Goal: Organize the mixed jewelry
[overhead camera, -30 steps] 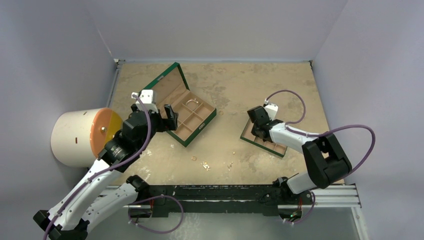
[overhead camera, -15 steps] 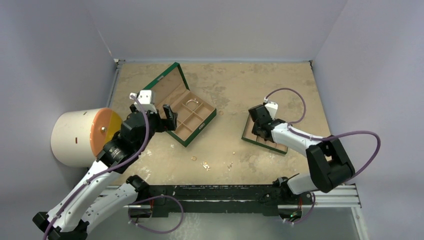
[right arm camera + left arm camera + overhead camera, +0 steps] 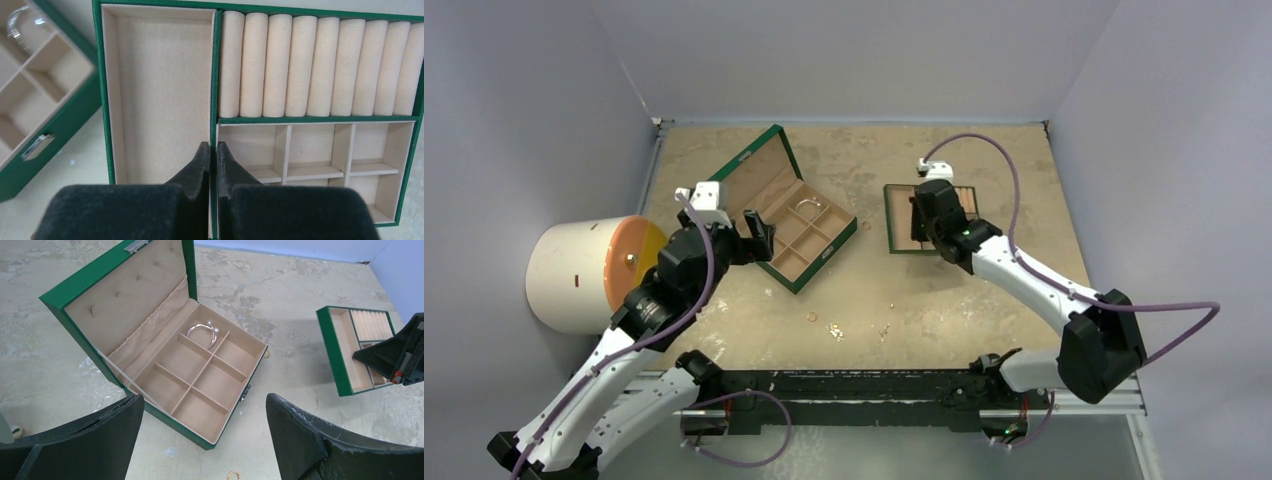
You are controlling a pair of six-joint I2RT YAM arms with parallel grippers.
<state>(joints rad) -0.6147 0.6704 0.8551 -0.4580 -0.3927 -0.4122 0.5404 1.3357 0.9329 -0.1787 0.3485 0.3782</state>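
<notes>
The mixed jewelry lies as tiny gold pieces on the table near the front, and one gold ring shows in the left wrist view. A silver hoop with pearl ends rests in a back compartment of the open green box. My left gripper hangs open at the box's near-left side, holding nothing. My right gripper is shut on a green divider wall of the tan divided tray, which sits right of the box. The tray's compartments look empty.
A white cylinder with an orange face lies at the left edge beside the left arm. One small piece lies between box and tray. Grey walls close in the table on three sides.
The right gripper closed on the tray's divider and carried the tray from the right side up and leftward, turning it square. The left arm barely shifted.
</notes>
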